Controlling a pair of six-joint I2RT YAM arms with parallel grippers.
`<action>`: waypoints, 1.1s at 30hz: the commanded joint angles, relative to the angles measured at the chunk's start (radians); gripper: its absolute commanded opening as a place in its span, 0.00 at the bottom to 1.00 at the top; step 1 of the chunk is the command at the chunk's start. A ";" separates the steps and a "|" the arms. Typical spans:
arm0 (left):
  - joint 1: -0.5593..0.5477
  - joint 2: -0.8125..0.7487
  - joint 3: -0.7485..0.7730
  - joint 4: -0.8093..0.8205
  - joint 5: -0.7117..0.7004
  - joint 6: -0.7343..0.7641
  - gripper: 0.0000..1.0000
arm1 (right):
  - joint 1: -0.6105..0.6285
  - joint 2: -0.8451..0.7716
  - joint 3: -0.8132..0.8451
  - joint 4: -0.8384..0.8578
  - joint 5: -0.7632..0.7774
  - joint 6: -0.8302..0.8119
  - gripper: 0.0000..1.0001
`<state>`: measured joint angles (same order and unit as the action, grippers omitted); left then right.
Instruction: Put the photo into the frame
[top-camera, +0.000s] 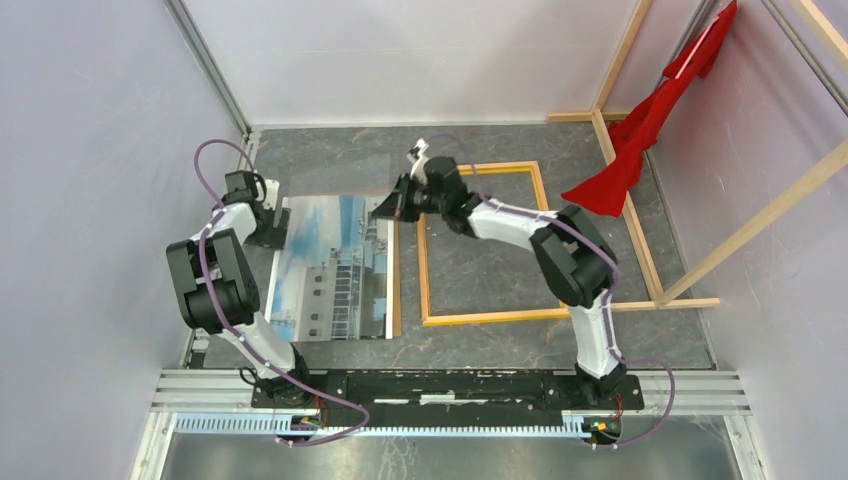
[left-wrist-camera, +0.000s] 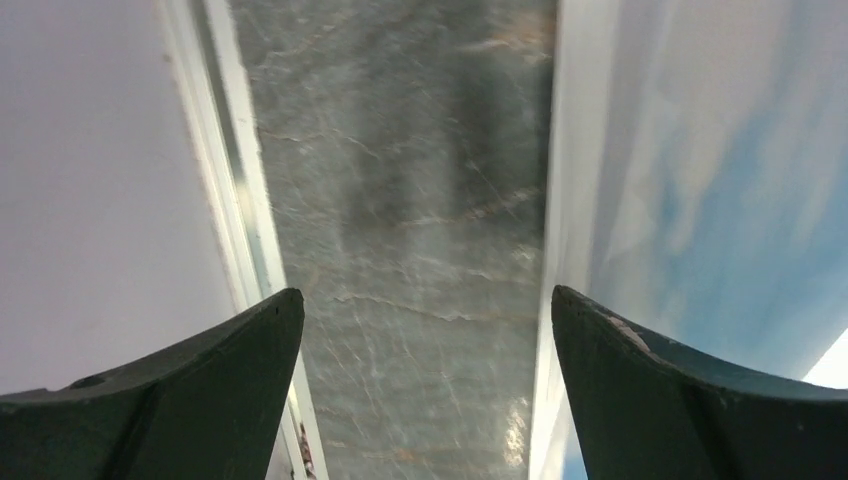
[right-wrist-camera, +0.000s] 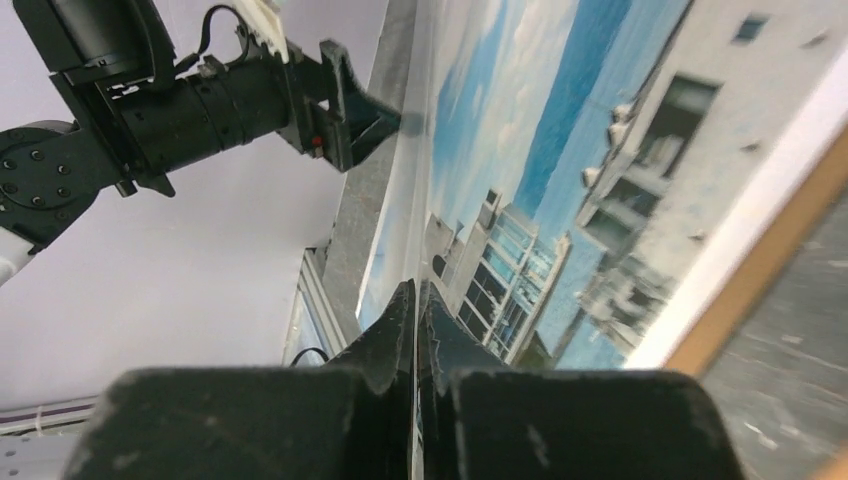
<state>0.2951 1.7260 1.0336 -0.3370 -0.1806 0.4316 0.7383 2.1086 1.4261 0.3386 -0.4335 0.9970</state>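
Top external view: the photo (top-camera: 330, 270) lay picture side up on the grey table (top-camera: 330, 155), to the left of the frame (top-camera: 485, 316) and wholly outside it, with a brown strip showing along its right edge. The frame lay flat and unfilled, with bare table inside its rails. The left gripper (top-camera: 272, 225) stood at the photo's far left corner and the right gripper (top-camera: 388, 208) at its far right corner. Left wrist view: the left pincer gaped wide and held nothing; one finger hung over the photo's pale border, the other towards the wall, and only table showed between them. Right wrist view: the right pincer's jaws were pressed together with a thin pale line between them, judged to be the pinched edge of a clear sheet lying over the photo; the print stretched away towards the open left pincer at its far edge. Hazards: with apparently a single corner gripped, the clear sheet could sag, crease or slide out when lifted. Its trailing edge might drag on the table or catch the frame's left rail, and the left finger over the border could snag it.
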 joint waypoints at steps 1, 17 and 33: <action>-0.025 -0.076 0.141 -0.241 0.107 0.038 1.00 | -0.103 -0.198 0.093 -0.172 -0.095 -0.143 0.00; -0.669 -0.009 0.369 -0.266 0.216 -0.244 1.00 | -0.606 -0.889 -0.260 -0.754 0.053 -0.509 0.00; -0.849 0.250 0.465 -0.154 0.297 -0.428 0.99 | -0.656 -0.909 -0.022 -1.026 0.222 -0.658 0.00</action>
<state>-0.5518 1.9423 1.4528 -0.5423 0.1120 0.0860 0.0883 1.1744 1.3155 -0.6266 -0.2623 0.4114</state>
